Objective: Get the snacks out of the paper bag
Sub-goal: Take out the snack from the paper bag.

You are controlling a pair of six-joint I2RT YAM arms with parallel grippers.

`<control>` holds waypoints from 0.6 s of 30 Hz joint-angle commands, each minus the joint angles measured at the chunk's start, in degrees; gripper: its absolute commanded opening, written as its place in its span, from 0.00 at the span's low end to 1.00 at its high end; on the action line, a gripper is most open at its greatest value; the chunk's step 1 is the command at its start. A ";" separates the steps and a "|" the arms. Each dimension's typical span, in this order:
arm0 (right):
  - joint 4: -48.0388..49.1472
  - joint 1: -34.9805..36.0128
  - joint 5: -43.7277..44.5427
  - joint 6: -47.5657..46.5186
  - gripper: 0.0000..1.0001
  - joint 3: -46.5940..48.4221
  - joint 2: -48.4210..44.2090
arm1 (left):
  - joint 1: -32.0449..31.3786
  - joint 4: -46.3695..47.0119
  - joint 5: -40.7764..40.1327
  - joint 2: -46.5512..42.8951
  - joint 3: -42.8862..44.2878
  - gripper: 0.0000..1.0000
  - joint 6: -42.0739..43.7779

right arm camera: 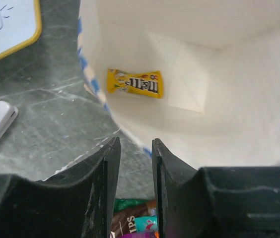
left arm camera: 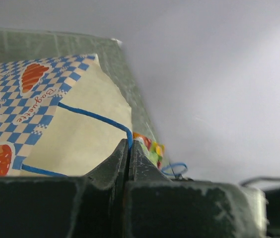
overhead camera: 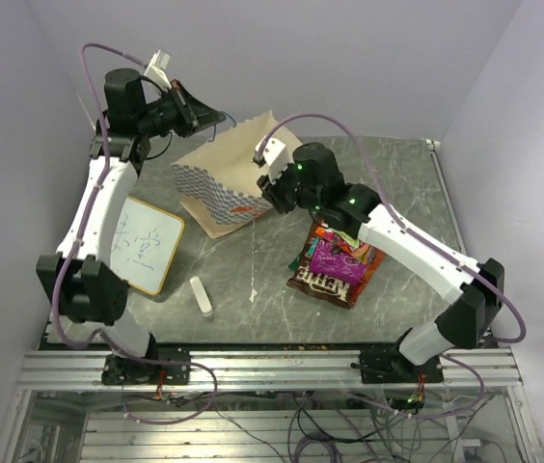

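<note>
The paper bag stands tilted at the table's far middle, its mouth facing up. High at the back, my left gripper is shut on the bag's thin blue cord handle, holding the top edge up. My right gripper hovers at the bag's mouth, open, with nothing between its fingers. Inside the bag, a yellow M&M's packet lies near the bottom. A pile of snacks, brown, purple and orange, lies on the table under my right arm.
A wood-framed whiteboard lies at the left, and a small white cylinder is in front of it. The grey marbled table is walled on three sides. A colourful packet shows beyond my left fingers.
</note>
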 commanded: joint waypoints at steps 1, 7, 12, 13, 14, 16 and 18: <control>8.92 0.09 -8.35 -0.65 0.32 -2.11 -0.77 | -2.75 2.03 5.28 -9.82 -5.19 0.07 2.87; 14.53 0.19 -14.17 -2.82 0.34 -11.28 -8.69 | -9.32 -8.30 1.02 -16.33 -11.11 0.07 12.13; 10.44 0.32 -16.17 -5.51 0.35 -15.24 -13.35 | -9.93 -13.38 -5.32 -20.48 -13.04 0.07 14.59; 9.62 0.41 -16.73 -6.49 0.35 -16.15 -14.30 | -9.91 -15.01 -6.28 -21.21 -12.91 0.07 15.52; 9.15 0.68 -17.02 -7.29 0.35 -17.13 -14.96 | -9.93 -17.23 -7.41 -21.87 -12.32 0.07 16.95; 8.78 1.55 -16.81 -8.34 0.35 -18.72 -15.76 | -9.93 -21.73 -9.67 -22.53 -10.66 0.07 20.25; 8.56 2.48 -16.47 -8.63 0.35 -19.65 -15.84 | -9.84 -24.31 -11.52 -23.39 -10.43 0.07 21.04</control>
